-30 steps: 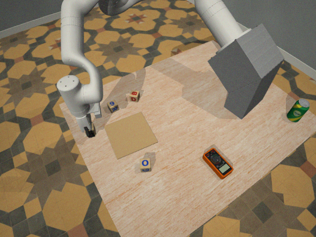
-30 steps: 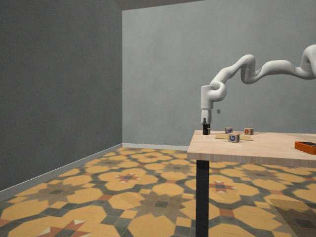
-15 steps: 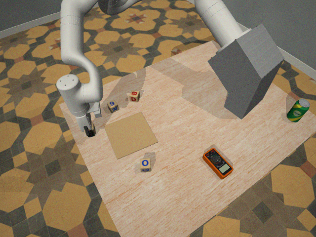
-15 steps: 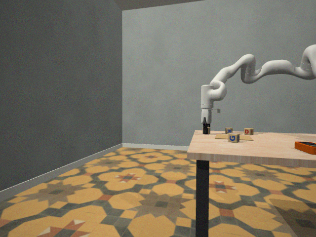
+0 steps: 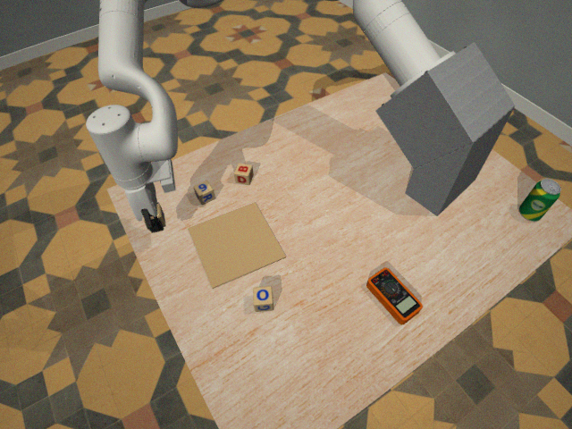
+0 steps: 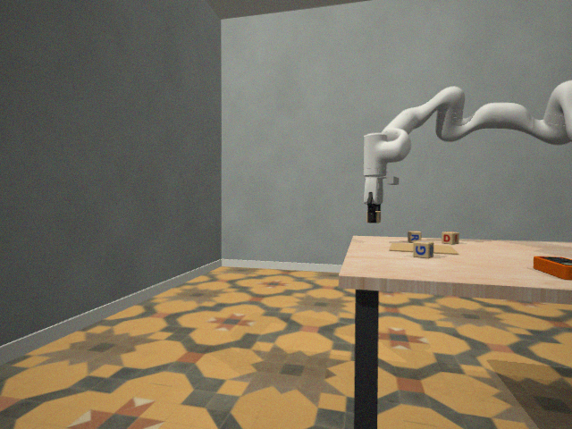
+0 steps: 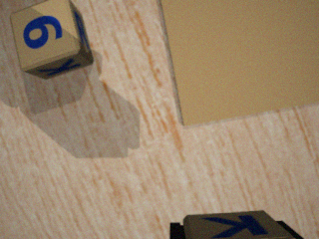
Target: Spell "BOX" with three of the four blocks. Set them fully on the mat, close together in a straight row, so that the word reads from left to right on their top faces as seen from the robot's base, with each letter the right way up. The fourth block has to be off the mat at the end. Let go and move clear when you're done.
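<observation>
My gripper (image 5: 154, 220) hangs above the table's left edge, left of the tan mat (image 5: 236, 243), and is shut on a wooden block (image 7: 234, 225). The face of that block seen in the wrist view shows a blue mark like a K. The gripper and block are lifted clear of the table in the side view (image 6: 373, 215). A block with a blue 9 or 6 on top (image 5: 203, 191) and a block with a red B on top (image 5: 242, 173) stand just behind the mat. A block with a blue O on top (image 5: 263, 298) stands in front of the mat. The mat is bare.
An orange multimeter (image 5: 394, 295) lies right of the O block. A green can (image 5: 539, 199) stands at the far right edge. The arm's grey base box (image 5: 445, 127) rises at the back right. The table edge drops off just left of the gripper.
</observation>
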`<move>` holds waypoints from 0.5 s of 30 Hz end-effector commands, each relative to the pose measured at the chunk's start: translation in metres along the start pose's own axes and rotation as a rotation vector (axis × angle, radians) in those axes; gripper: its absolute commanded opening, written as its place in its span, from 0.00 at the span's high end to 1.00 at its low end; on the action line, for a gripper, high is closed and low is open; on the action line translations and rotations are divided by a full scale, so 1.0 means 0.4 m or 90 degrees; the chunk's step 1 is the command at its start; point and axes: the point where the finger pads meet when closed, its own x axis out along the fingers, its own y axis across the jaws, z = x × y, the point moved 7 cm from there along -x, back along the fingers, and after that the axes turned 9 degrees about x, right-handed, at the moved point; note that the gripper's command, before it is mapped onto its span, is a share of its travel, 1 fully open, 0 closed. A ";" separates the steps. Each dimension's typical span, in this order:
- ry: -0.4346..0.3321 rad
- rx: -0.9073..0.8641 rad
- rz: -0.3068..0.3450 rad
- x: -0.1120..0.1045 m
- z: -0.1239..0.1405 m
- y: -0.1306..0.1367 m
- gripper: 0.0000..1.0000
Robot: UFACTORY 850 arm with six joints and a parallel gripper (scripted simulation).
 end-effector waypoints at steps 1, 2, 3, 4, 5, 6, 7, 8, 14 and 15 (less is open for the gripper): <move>-0.001 0.000 0.001 -0.051 0.000 -0.001 0.56; -0.001 0.000 0.001 -0.052 0.000 -0.001 0.56; -0.001 0.000 0.001 -0.053 0.000 -0.001 0.56; -0.001 0.000 0.001 -0.053 0.000 -0.001 0.56; -0.001 0.000 0.001 -0.053 0.000 -0.001 0.56; -0.001 0.000 0.001 -0.053 0.000 -0.001 0.56; -0.001 0.000 0.001 -0.053 0.000 -0.001 0.56; -0.001 0.000 0.001 -0.053 0.000 -0.001 0.56; -0.001 -0.007 0.000 -0.053 -0.002 -0.001 0.56; -0.001 -0.017 0.000 -0.053 -0.005 -0.002 0.56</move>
